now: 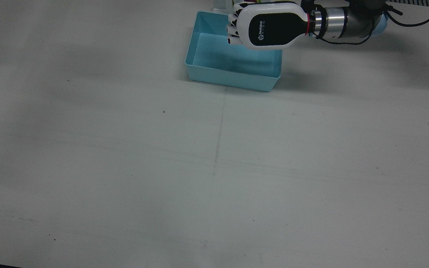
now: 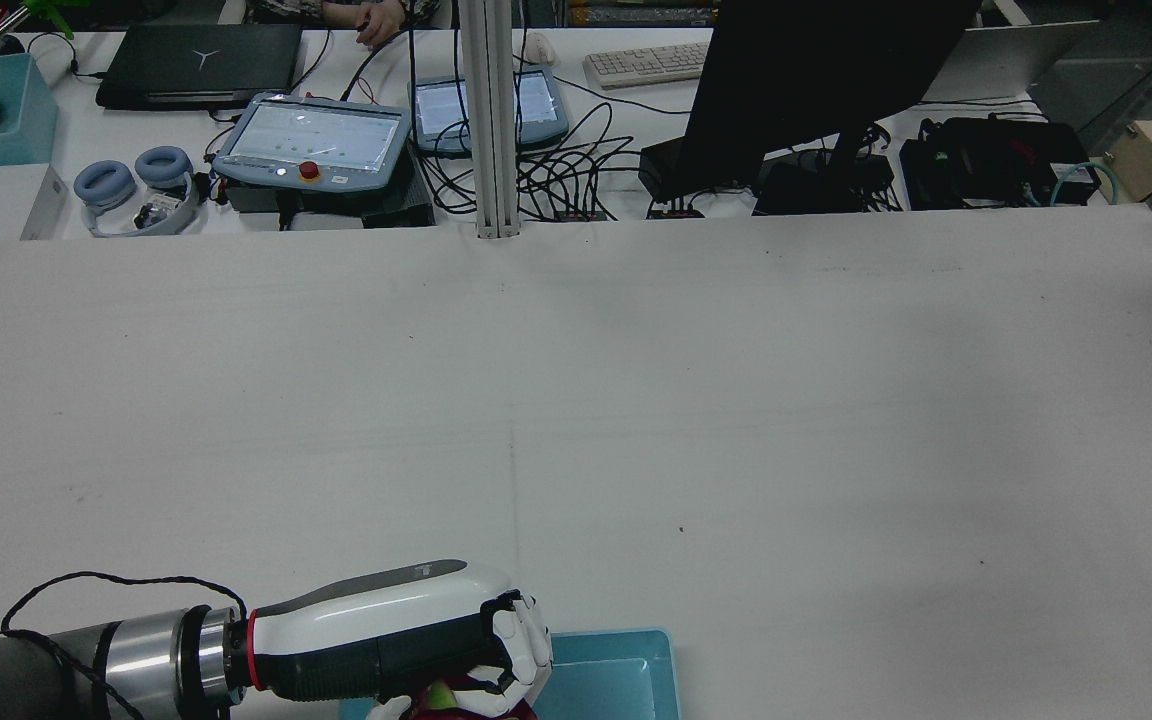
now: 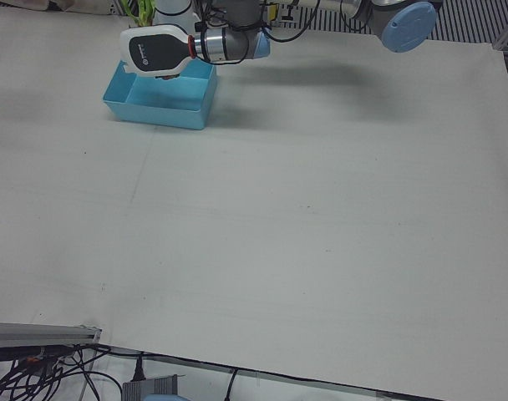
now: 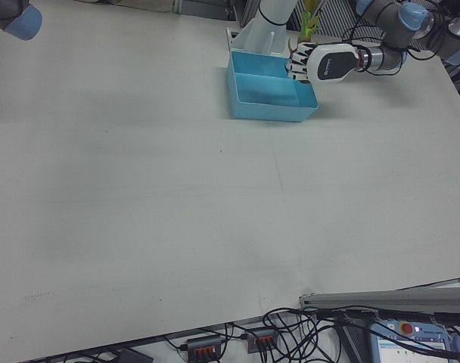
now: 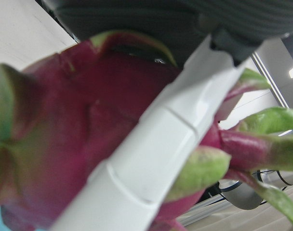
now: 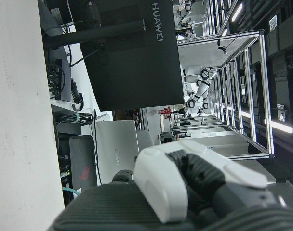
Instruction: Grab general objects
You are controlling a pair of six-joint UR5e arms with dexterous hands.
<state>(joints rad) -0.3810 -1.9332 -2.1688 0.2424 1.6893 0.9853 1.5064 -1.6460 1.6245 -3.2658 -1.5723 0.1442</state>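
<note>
My left hand (image 1: 270,26) is shut on a dragon fruit (image 5: 79,130), magenta with green scales, and holds it above the far side of a light blue bin (image 1: 233,80). In the left hand view a white finger (image 5: 151,154) crosses the fruit. The rear view shows the hand (image 2: 396,640) at the bottom edge, with a bit of the fruit (image 2: 436,697) beneath it and the bin (image 2: 626,680) beside it. The left-front view (image 3: 158,50) and right-front view (image 4: 324,60) also show the hand over the bin. The bin's visible floor is bare. Of my right hand I see only part of a finger (image 6: 161,187).
The bin stands near the robot's edge of the white table (image 1: 214,167). Beyond the far edge are teach pendants (image 2: 311,135), a dark monitor (image 2: 816,80), a metal post (image 2: 491,120) and cables. A joint of the right arm (image 4: 18,19) shows at the right-front view's top left corner.
</note>
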